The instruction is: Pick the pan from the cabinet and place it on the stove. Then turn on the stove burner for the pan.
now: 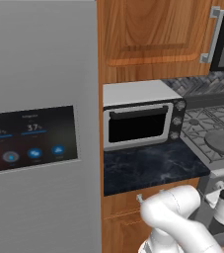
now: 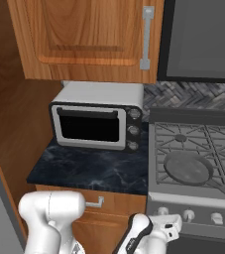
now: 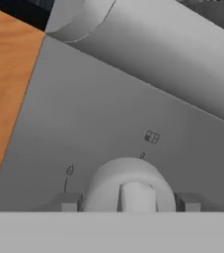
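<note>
Center the tool [image 3: 127, 201] on the knob [image 3: 130, 175] of the stove [image 2: 156, 149], pinch snug (cannot tell if squeezing yet), then turn slowly for the pan [image 2: 188, 168].

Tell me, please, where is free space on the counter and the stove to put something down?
Free: dark counter in front of the toaster oven, up to the stove. Crowded: the pan fills the stove's near-left grate; the toaster oven takes the counter's back.

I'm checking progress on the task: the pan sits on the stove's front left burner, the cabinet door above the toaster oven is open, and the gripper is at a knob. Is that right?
Not quite: the cabinet door is closed, as the right base view shows. The pan does sit on the stove's front left burner, and the hand view has the gripper astride a knob.
</note>
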You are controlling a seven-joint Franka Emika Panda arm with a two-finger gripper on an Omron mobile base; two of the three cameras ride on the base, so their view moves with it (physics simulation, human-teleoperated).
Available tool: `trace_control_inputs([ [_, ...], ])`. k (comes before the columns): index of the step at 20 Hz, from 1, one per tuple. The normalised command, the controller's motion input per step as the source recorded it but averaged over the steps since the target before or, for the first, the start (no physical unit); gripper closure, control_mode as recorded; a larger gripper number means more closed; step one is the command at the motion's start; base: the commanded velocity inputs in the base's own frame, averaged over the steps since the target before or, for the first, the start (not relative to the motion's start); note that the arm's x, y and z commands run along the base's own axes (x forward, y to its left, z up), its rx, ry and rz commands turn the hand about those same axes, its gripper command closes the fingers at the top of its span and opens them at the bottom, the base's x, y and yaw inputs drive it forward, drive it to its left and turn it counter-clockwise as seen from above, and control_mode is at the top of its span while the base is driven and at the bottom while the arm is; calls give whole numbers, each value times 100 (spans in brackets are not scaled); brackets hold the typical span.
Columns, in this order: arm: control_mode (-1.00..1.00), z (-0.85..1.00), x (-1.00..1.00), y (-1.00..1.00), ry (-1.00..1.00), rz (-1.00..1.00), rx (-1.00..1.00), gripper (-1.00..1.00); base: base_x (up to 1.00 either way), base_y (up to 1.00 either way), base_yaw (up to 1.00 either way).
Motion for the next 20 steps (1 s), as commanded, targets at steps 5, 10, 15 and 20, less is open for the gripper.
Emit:
trace_control_inputs([
  [5, -100, 0, -5, 0, -8, 16, -38, 100, 0, 0, 0],
  [10, -100, 0, -7, -1, -10, 19, -39, 100, 0, 0, 0],
  [15, -100, 3, -15, -1, -11, 18, -39, 100, 0, 0, 0],
  [20, -100, 2, -21, 0, -14, 15, -38, 100, 0, 0, 0],
])
